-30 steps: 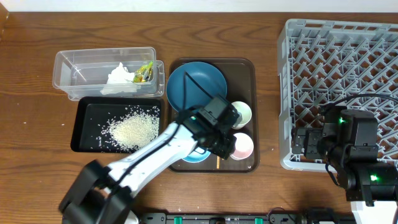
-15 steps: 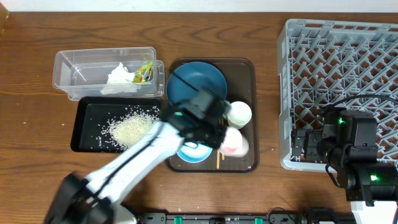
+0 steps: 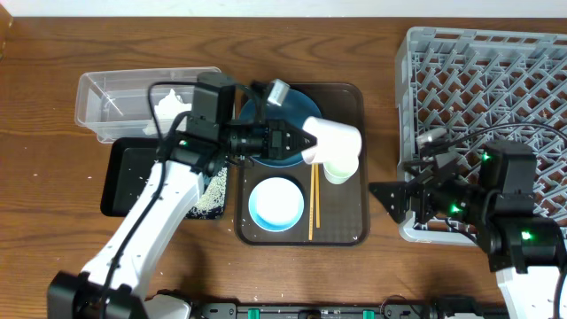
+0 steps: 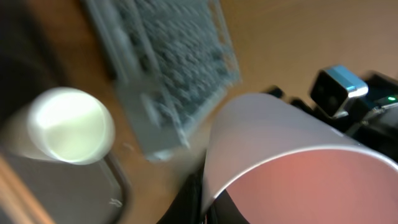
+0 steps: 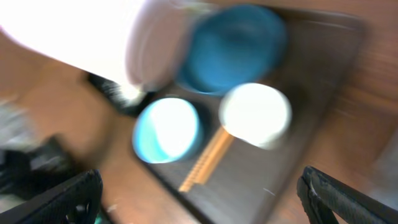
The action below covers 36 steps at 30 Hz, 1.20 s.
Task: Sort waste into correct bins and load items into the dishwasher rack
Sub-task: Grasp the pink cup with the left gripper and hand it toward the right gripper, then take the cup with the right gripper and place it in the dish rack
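**Operator:** Report left end effector status.

**Arm:** My left gripper [image 3: 307,143] is clamped on one whitish cup [image 3: 338,139]. I hold the cup on its side, raised over the brown serving tray [image 3: 350,226], with its mouth turned toward my wrist. My left wrist camera shows a pinkish inside.

**Operator:** Right end effector?

**Arm:** My right gripper [image 3: 379,193] is spread wide and holds nothing. It hangs over the table between the serving tray and the dishwasher rack [image 3: 487,80], fingers pointing toward the tray.

**Operator:** Locate the remaining items.

**Arm:** The second cup [image 3: 337,170] stands upright on the serving tray, just below the held cup in the overhead view. The white bowl [image 3: 276,202] sits on the tray's near half, and the chopsticks [image 3: 313,199] lie just beside it. The blue plate [image 3: 299,106] is at the tray's far end, partly under my left arm.

**Operator:** Waste?

**Arm:** The tissue [image 3: 166,108] lies in the clear tub [image 3: 106,124]. Rice [image 3: 211,193] lies in the black tray [image 3: 124,190]. I cannot see the wrapper; my left arm covers that corner of the tub.
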Motion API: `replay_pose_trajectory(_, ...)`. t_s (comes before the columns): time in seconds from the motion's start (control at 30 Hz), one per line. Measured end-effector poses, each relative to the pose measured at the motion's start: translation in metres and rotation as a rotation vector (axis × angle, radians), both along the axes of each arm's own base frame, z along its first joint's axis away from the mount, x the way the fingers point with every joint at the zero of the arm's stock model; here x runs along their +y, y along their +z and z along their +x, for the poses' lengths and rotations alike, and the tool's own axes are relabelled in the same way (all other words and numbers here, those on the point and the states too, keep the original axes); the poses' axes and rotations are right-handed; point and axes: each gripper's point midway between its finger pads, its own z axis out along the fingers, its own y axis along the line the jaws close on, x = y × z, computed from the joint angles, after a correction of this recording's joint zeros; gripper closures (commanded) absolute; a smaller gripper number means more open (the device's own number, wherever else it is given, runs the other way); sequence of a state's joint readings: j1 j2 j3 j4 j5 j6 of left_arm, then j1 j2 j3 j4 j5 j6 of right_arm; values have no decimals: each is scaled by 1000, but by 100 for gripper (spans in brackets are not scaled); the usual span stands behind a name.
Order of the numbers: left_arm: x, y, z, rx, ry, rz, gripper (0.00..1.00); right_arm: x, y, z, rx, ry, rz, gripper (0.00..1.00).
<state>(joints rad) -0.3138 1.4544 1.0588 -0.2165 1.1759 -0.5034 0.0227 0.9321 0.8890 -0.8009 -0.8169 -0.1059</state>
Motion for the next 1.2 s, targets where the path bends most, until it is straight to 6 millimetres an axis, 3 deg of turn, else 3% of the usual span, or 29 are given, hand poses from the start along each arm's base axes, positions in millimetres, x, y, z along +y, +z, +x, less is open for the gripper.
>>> replay_pose_trajectory(0.13, -12, -1, -17, 87, -104, -59, 94, 19, 13, -8, -34, 145, 109, 1)
replay_pose_trajectory(0.3, -30, 7, -38, 92, -206, -99, 94, 28, 22, -12, -55, 226, 182, 1)
replay_pose_trajectory(0.47, -42, 11, -52, 99, -262, -111, 94, 31, 28, -14, -76, 260, 210, 10)
replay_pose_trajectory(0.53, -44, 11, -54, 105, -268, -110, 94, 32, 29, -15, -79, 267, 217, 13)
replay_pose_trajectory(0.73, -44, 10, -54, 121, -260, -105, 94, 33, 33, -17, -97, 288, 231, 34)
replay_pose_trajectory(0.93, -43, 11, -52, 133, -254, -106, 94, 34, 34, -18, -102, 298, 239, 40)
replay_pose_trajectory(1.03, -43, 11, -51, 134, -251, -107, 85, 34, 35, -19, -102, 302, 243, 48)
replay_pose_trajectory(1.13, -44, 10, -51, 127, -249, -102, 64, 33, 33, -17, -102, 289, 228, 50)
replay_pose_trajectory(1.2, -44, 6, -51, 121, -237, -86, 63, 32, 30, -15, -98, 277, 215, 53)
